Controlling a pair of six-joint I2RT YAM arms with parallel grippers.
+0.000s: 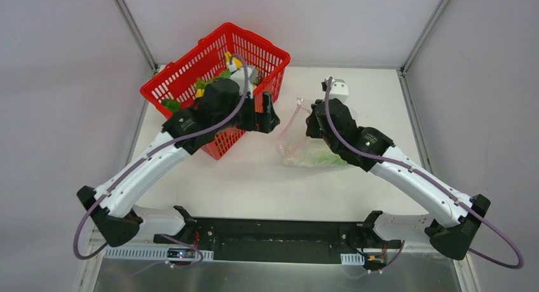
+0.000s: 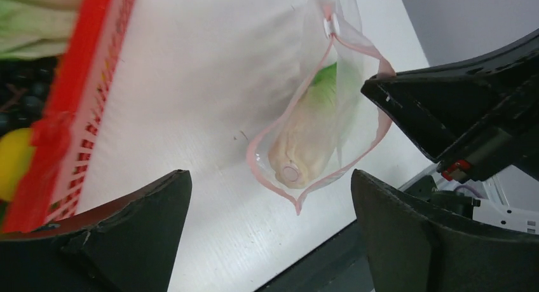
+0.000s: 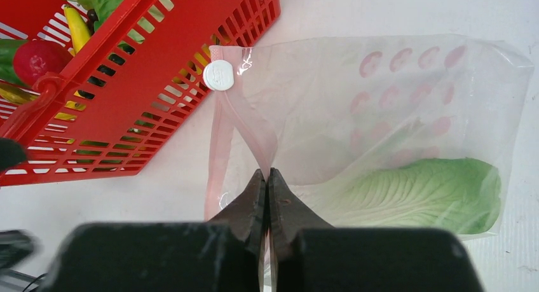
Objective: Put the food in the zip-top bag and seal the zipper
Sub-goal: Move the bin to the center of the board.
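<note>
The clear zip-top bag (image 1: 305, 142) lies on the white table, its mouth gaping toward the basket. A long white-green cabbage (image 3: 419, 193) lies inside it; it also shows in the left wrist view (image 2: 305, 136). My right gripper (image 3: 267, 174) is shut on the upper side of the pink zipper strip (image 3: 251, 130) and holds it lifted. A white slider (image 3: 218, 74) sits at the strip's far end. My left gripper (image 1: 270, 117) is open and empty, above the table between basket and bag. More food (image 1: 229, 69) lies in the basket.
A red mesh basket (image 1: 191, 69) stands at the back left of the table, partly under my left arm, holding bananas, greens and a red fruit (image 3: 35, 60). A small white mount (image 1: 337, 87) sits on my right gripper. The black base rail (image 1: 273, 238) runs along the near edge.
</note>
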